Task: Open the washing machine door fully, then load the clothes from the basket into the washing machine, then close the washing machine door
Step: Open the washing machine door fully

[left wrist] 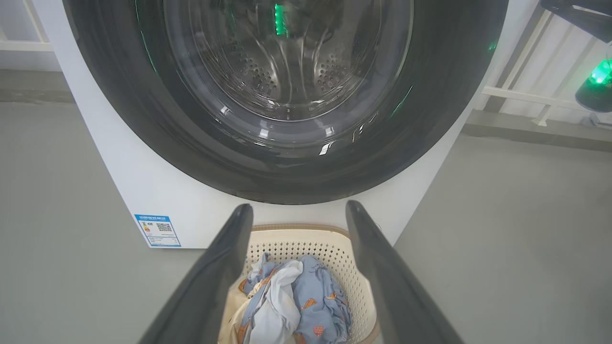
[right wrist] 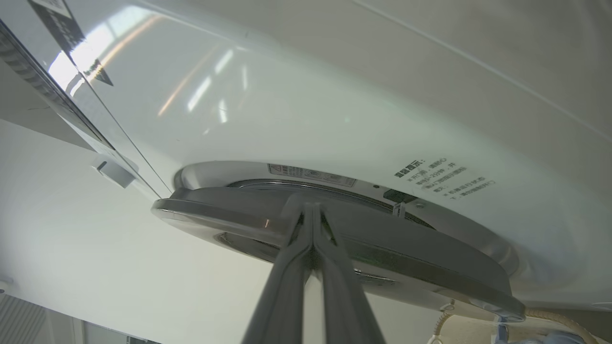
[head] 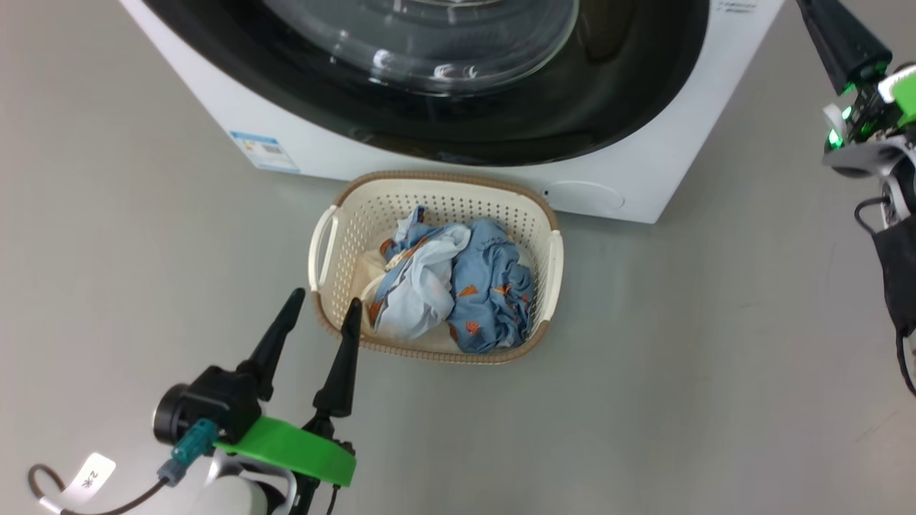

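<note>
Basket [head: 547, 265] holds clothes [head: 458, 286], beside washing machine [head: 630, 179].

The washing machine [left wrist: 143, 191] carries a blue label [left wrist: 158, 230] with a QR code, its print too small to read, and unreadable Chinese lines [right wrist: 442, 177] on its front; a cable tag [head: 89, 476] shows blurred marks.

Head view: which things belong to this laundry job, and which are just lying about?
Job: door, washing machine, basket, clothes.
Just about: sticker, cable tag, floor.
</note>
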